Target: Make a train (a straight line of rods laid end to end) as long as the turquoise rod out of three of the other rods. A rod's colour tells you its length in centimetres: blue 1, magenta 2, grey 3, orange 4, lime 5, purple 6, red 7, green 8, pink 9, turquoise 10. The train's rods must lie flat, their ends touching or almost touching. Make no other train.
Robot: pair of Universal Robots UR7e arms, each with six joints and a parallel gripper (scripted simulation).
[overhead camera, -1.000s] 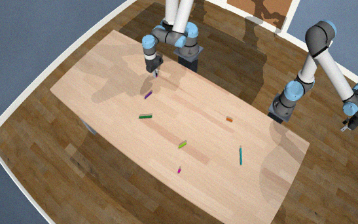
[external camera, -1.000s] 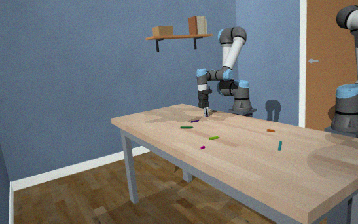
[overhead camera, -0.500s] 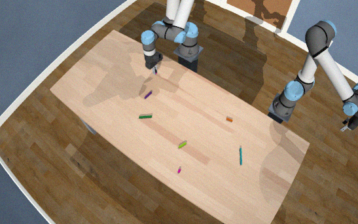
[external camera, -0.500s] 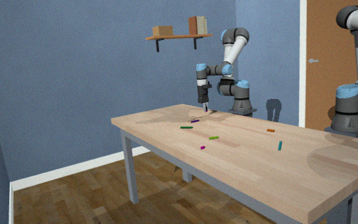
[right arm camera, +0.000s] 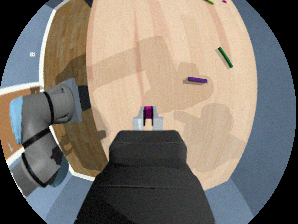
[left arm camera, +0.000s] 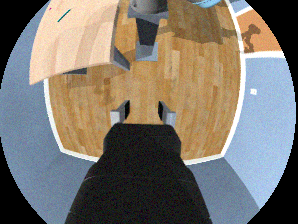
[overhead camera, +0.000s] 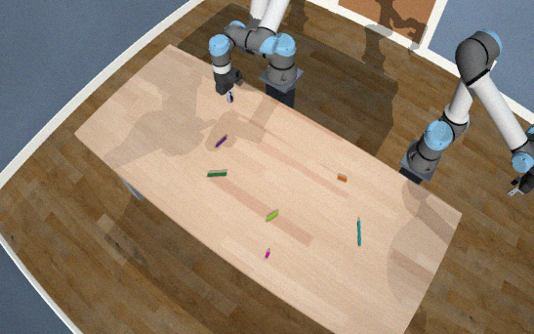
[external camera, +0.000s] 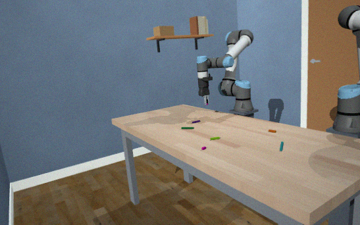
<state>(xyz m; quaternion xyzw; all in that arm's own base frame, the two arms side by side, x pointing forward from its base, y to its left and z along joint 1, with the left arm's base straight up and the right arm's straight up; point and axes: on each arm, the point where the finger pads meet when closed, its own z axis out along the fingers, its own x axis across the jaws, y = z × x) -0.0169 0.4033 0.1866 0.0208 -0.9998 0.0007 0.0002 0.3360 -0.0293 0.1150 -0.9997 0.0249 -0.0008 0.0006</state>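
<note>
Your right hand (overhead camera: 229, 97) (external camera: 206, 100) (right arm camera: 148, 112) is clamped on a magenta rod (overhead camera: 231, 101) (external camera: 207, 104) (right arm camera: 148, 112), above the worktop (overhead camera: 165, 78) (external camera: 164, 115) (right arm camera: 117, 45); left hand (overhead camera: 513, 191) (left arm camera: 144, 112) apart. Align it with the purple rod (overhead camera: 221, 141) (external camera: 195, 122) (right arm camera: 197, 80), then lower flat, ends just meeting.

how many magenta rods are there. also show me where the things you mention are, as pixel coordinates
2: one magenta rod (overhead camera: 267, 254) (external camera: 203, 148) (left arm camera: 50, 8) (right arm camera: 224, 1) lies on the table (overhead camera: 360, 293) (external camera: 259, 164) (left arm camera: 75, 40) (right arm camera: 115, 30) near the lime rod (overhead camera: 272, 215) (external camera: 215, 139) (right arm camera: 209, 1); another (overhead camera: 231, 101) (external camera: 206, 104) (right arm camera: 148, 112) is between the right gripper's (overhead camera: 230, 99) (external camera: 206, 102) (right arm camera: 148, 114) fingers, partly covered by them.
</note>
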